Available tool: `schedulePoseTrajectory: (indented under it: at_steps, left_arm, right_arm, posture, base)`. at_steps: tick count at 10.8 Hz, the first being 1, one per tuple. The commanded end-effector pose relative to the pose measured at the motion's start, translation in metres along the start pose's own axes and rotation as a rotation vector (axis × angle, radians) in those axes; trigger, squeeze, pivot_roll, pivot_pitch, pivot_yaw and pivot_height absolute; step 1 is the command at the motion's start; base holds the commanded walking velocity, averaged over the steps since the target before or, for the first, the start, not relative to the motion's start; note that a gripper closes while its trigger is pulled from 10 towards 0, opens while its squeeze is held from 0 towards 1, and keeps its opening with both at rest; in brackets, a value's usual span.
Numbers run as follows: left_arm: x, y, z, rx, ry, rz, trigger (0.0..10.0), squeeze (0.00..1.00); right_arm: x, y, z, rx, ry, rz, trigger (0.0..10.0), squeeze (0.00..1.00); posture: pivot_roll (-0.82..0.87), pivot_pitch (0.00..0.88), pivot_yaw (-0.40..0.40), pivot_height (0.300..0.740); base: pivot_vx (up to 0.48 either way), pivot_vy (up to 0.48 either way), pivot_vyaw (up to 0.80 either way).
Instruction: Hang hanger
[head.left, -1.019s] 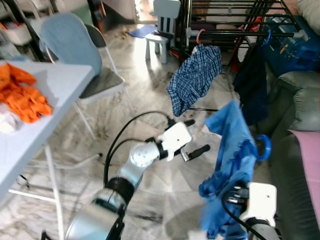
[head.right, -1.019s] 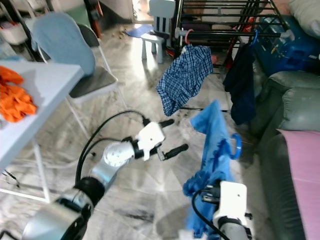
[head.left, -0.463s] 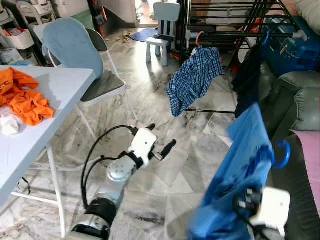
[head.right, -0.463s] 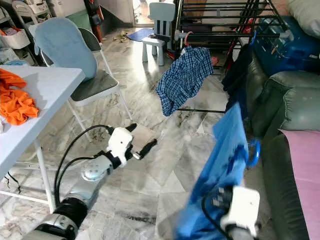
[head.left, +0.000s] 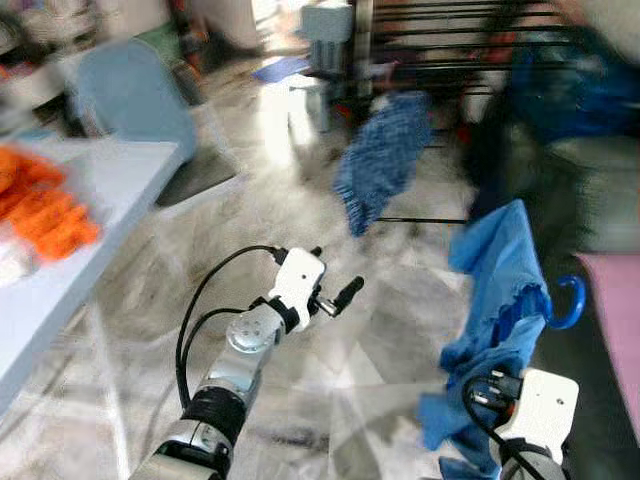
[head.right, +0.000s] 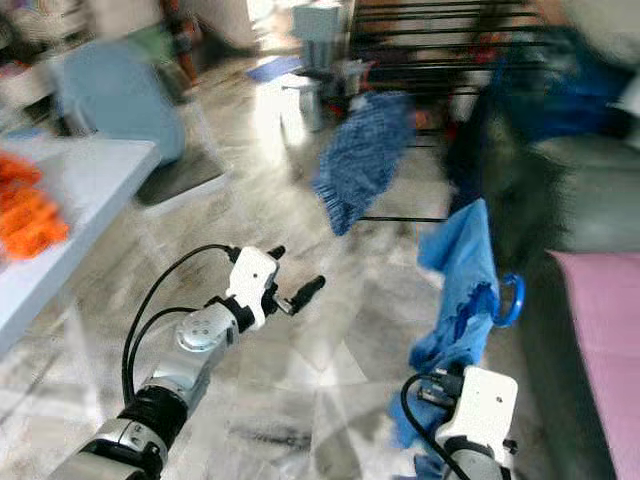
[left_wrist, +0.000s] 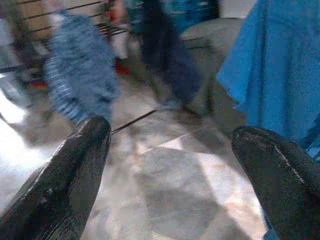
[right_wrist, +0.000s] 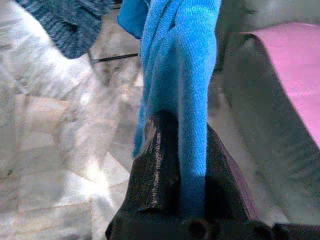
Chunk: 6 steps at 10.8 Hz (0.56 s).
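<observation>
A blue garment (head.left: 498, 290) hangs on a blue hanger whose hook (head.left: 570, 300) sticks out to its right. My right gripper (right_wrist: 181, 155) is shut on the cloth from below, at the lower right of the eye views, and its fingertips are buried in the fabric. My left gripper (head.left: 337, 270) is held out over the marble floor, left of the garment and apart from it, open and holding nothing. Its fingers (left_wrist: 65, 175) frame the floor and the garment's edge. A black drying rack (head.left: 450, 60) stands at the back with a plaid shirt (head.left: 385, 160) and a dark garment (head.left: 490, 150) hung on it.
A white table (head.left: 60, 290) with orange clothes (head.left: 50, 210) is at the left, with a folding chair (head.left: 130, 100) behind it. A small child's chair (head.left: 325, 30) stands at the back. A grey sofa (head.left: 600, 180) with a pink cover (head.left: 615, 300) lines the right side.
The whole picture has shifted and blurred, so the camera is moving. The left gripper has dropped away from beside the blue garment. The right gripper keeps hold of the garment.
</observation>
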<state>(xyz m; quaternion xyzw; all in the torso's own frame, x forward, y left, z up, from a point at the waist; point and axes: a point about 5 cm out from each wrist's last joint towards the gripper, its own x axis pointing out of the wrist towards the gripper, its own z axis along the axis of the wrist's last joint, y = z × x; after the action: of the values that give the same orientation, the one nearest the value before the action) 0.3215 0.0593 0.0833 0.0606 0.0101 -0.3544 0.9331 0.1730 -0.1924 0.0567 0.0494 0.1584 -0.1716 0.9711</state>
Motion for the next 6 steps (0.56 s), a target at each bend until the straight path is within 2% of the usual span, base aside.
schedulePoseTrajectory:
  at_steps: [1,5,6]
  left_arm:
    - [0.002,-0.001,0.003,0.005,-0.003,-0.019,10.0,0.00]
    - [0.005,-0.010,0.005,-0.016,-0.013,-0.059,10.0,0.00]
    - [0.006,-0.011,0.006,-0.014,-0.020,-0.062,10.0,0.00]
  right_arm:
    - [0.001,0.001,0.003,0.003,-0.013,-0.004,10.0,0.00]
    - [0.009,0.003,0.009,-0.002,-0.033,0.003,10.0,0.00]
    - [0.009,0.003,0.010,-0.003,-0.039,0.004,10.0,0.00]
  posture:
    - [-0.13,0.000,0.080,0.740]
    - [-0.13,0.006,0.085,0.740]
    - [-0.13,0.000,0.084,0.740]
  base:
    - [0.000,0.266,-0.76]
    - [0.000,0.451,-0.68]
    - [0.000,0.469,0.00]
